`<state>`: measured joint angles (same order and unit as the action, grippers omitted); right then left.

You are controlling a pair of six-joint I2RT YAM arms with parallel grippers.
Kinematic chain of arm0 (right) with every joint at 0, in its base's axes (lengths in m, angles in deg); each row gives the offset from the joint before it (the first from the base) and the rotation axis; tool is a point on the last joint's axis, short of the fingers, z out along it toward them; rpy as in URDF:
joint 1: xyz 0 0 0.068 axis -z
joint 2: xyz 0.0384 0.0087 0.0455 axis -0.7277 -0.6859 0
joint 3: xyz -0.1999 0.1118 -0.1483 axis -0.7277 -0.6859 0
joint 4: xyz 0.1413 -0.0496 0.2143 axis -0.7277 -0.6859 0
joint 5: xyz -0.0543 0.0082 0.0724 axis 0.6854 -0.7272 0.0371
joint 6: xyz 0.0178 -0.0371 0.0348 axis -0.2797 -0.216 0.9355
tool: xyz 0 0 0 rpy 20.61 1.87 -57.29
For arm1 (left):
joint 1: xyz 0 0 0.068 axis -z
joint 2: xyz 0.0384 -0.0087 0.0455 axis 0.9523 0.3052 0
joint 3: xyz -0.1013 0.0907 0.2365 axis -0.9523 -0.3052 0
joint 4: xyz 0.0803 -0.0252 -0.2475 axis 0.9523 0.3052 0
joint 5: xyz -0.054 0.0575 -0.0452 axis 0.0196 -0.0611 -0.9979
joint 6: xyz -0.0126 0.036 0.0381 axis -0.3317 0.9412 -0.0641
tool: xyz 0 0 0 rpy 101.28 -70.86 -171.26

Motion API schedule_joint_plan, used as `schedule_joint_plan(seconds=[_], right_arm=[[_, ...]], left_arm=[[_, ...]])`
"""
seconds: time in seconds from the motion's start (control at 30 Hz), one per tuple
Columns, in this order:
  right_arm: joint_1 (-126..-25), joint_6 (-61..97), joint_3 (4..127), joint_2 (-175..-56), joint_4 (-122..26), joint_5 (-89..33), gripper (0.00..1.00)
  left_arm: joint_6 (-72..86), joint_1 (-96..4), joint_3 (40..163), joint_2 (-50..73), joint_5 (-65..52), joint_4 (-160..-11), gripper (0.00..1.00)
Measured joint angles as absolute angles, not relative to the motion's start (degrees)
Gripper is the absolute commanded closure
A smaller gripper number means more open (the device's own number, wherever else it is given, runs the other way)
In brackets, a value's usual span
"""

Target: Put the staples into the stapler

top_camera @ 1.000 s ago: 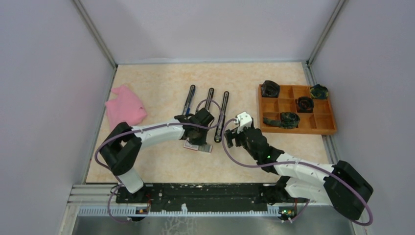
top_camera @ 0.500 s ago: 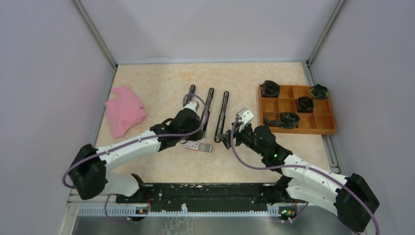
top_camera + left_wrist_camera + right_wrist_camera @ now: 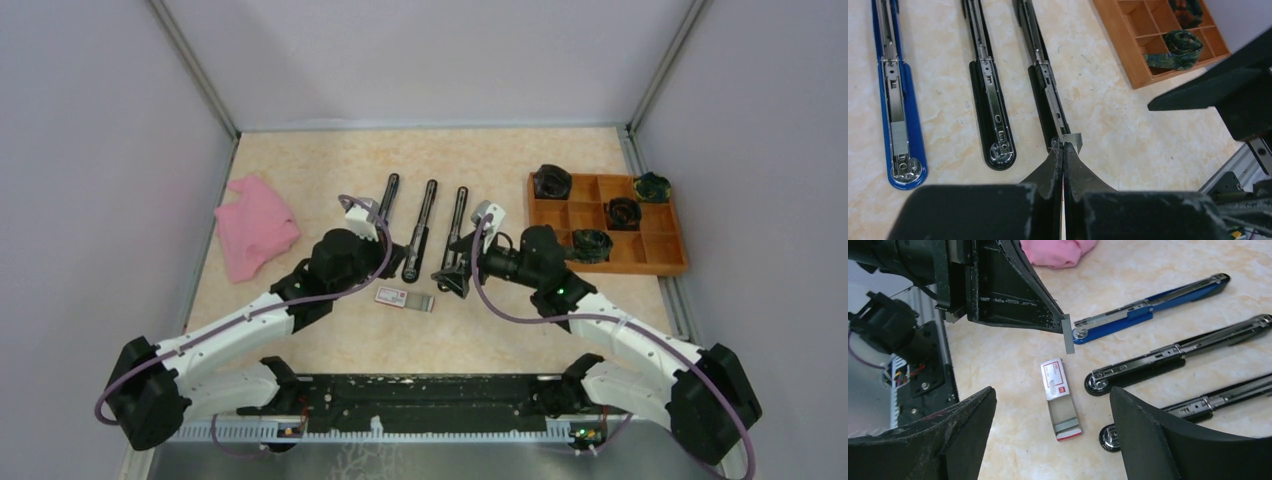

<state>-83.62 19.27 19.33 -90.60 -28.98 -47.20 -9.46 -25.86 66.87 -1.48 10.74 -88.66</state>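
Both arms had shifted over the last second: the left had risen, leaving the staple box uncovered, while the right had swung leftward toward the staplers. On the table [image 3: 320, 170] a wooden tray [image 3: 608, 268] sat at the right and a pink cloth [image 3: 255, 225] lay at the left. Between them three staplers lay opened flat, side by side: a blue stapler [image 3: 898, 100], a middle black stapler [image 3: 988, 100] and a right-hand black stapler [image 3: 1045, 90]. The right gripper [image 3: 1052, 392] stood wide, its two fingers well apart and holding nothing. It hung above the table, and the staple box [image 3: 1055, 382] showed between the fingers in its wrist view. That white, red-printed box lay flat on the table just in front of the staplers' near ends, a grey part exposed at one end. The left gripper [image 3: 1063, 147] was closed tight, pinching a short grey staple strip [image 3: 1067, 335] at its very fingertips. The strip hung clear of the table by the staplers' near ends; which stapler it was over could not be told.
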Motion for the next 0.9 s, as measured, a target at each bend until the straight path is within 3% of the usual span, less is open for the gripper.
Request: schedule_joint_plan(seconds=[0.4,0.9], right_arm=[[-76.41,16.45,32.32,-100.24,-32.85,-69.1,0.21],[-76.41,11.84,40.56,-107.21,-38.42,-80.55,0.29]], left_arm=[[-3.4,-30.3,60.81,-7.91,-1.72,-101.62,1.0],[-1.81,-30.38,59.94,-11.34,-11.36,-109.45,1.0]])
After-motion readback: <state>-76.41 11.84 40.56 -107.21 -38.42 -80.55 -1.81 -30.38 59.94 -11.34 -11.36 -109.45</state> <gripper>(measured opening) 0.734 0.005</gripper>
